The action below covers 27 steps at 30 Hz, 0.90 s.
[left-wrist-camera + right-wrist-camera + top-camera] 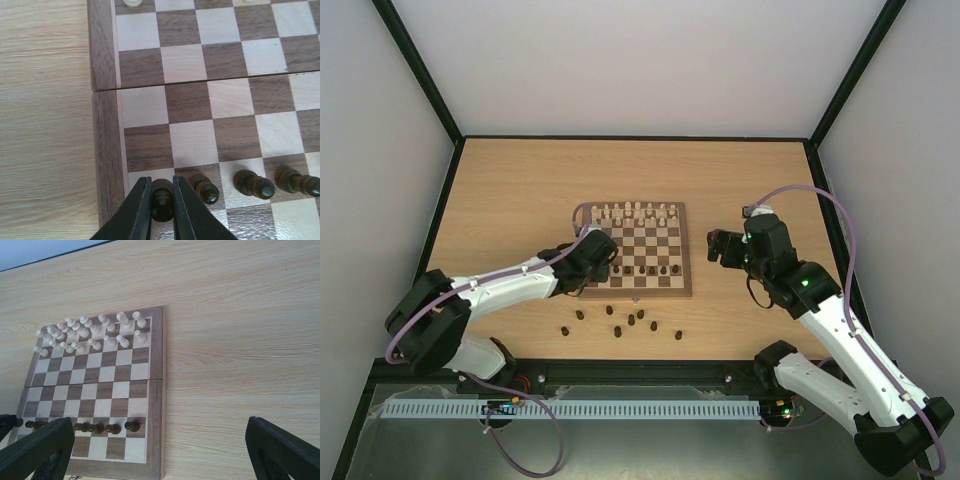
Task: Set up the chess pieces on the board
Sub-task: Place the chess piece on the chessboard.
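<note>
Left wrist view: the left gripper (162,212), with two smooth black tapered fingers (141,210), pinches a small dark chess piece (162,192) of glossy turned brown wood with a rounded head. The piece is at 6 o'clock in this view, over a cream square by the board's left border. Its long axis runs along the fingers. Three more dark pieces (252,184) stand in a row toward 3 o'clock. The board (106,150) is checkered brown and cream, with a mid-brown border and a fold seam. It lies on a pale wood-grain counter (45,125). In the top view, loose dark pieces (630,322) dot the counter at 6 o'clock of the board. The right gripper (724,246) hangs at 3 o'clock, jaws spread wide.
</note>
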Each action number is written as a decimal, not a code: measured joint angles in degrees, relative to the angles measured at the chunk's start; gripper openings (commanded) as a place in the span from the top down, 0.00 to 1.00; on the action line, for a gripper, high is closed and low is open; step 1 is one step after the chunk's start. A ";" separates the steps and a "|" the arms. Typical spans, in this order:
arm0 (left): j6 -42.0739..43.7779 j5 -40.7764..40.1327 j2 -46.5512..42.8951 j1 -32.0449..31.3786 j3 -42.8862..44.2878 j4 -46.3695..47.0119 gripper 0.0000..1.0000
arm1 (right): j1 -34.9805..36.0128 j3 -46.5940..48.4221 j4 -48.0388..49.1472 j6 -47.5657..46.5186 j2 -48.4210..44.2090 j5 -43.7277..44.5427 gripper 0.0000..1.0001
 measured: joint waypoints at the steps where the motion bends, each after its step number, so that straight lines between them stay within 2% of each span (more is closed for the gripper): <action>1: -0.11 -0.07 0.35 0.00 -0.04 0.02 0.91 | 0.00 0.00 0.02 -0.02 0.00 -0.02 0.06; 27: -1.16 -0.28 1.68 0.22 -2.62 2.56 0.83 | 0.00 -0.02 0.04 -0.20 0.46 -1.01 0.06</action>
